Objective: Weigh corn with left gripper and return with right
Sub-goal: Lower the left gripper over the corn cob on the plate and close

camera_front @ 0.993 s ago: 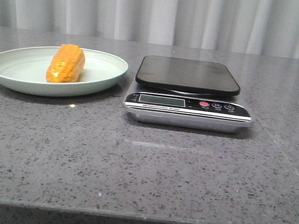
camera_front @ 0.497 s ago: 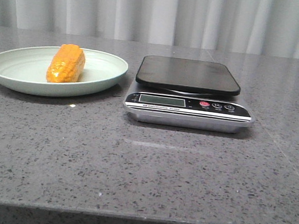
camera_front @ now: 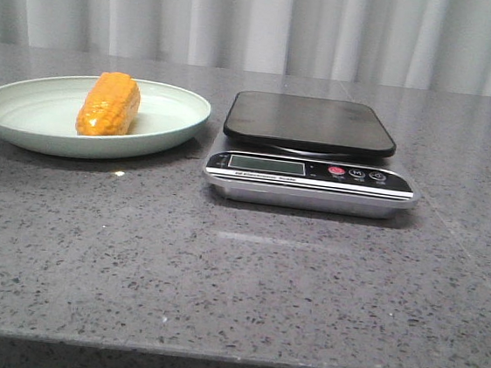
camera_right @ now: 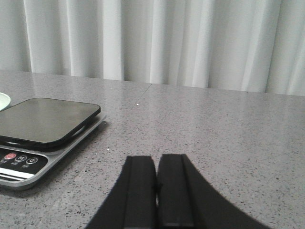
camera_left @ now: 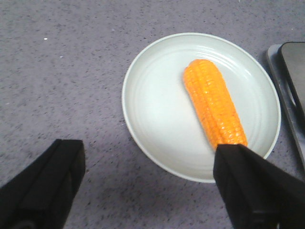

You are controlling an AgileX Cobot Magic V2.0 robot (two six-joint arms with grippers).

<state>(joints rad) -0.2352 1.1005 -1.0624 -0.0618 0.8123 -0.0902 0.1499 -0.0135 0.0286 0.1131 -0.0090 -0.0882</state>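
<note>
The orange-yellow corn [camera_front: 109,105] lies lengthwise on a pale green plate [camera_front: 23,130] at the table's left. In the left wrist view the corn [camera_left: 213,108] lies on the plate [camera_left: 147,124], seen from above. My left gripper [camera_left: 150,160] hangs open above the plate's near rim, one fingertip [camera_left: 238,167] covering the cob's near end, nothing between the fingers. A scale [camera_front: 308,169] with a black platform [camera_front: 309,122] stands beside the plate, bare. My right gripper [camera_right: 156,164] is shut on nothing, low over the table to the scale's [camera_right: 28,157] right. Only part of my left gripper shows in the front view, at the left edge.
Grey speckled tabletop [camera_front: 235,280] runs to a front edge. White curtains [camera_front: 263,19] hang behind the table. The scale's display and buttons [camera_front: 352,173] face the robot.
</note>
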